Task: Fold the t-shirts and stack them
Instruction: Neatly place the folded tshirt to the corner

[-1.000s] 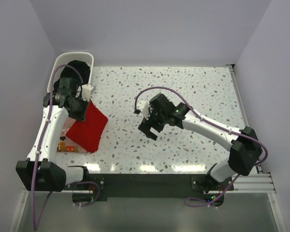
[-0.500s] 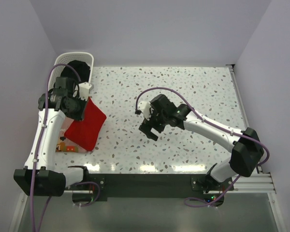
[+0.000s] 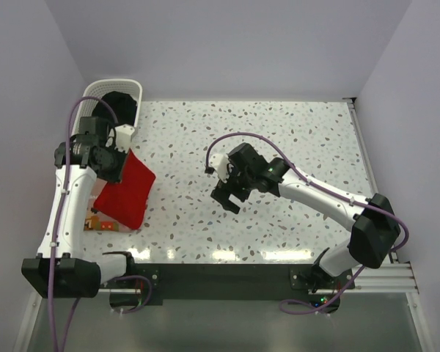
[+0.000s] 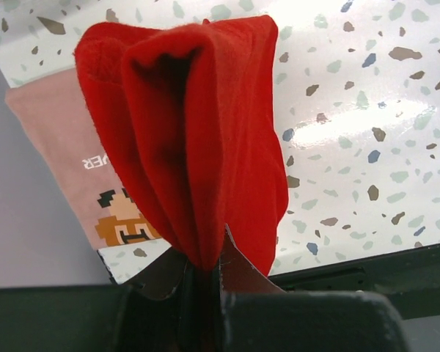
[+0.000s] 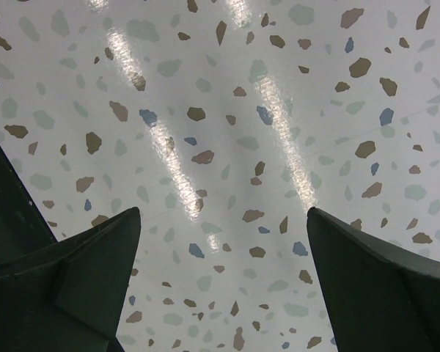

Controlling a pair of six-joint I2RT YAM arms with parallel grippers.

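My left jaws pinch the bright red cloth t-shirt (image 4: 205,139) over the pale pink printed t-shirt (image 4: 59,139), where a careless release could unfold it; my right jaws gape empty.

Left wrist view. On the pale pink t-shirt (image 4: 55,132) I read white capitals "VER" (image 4: 94,161), printed just beside the edge of the red t-shirt (image 4: 205,147). I could not tell whether more letters lay under it. Below them stood a pixel-art face (image 4: 121,220) without lettering. The other views gave me nothing legible.
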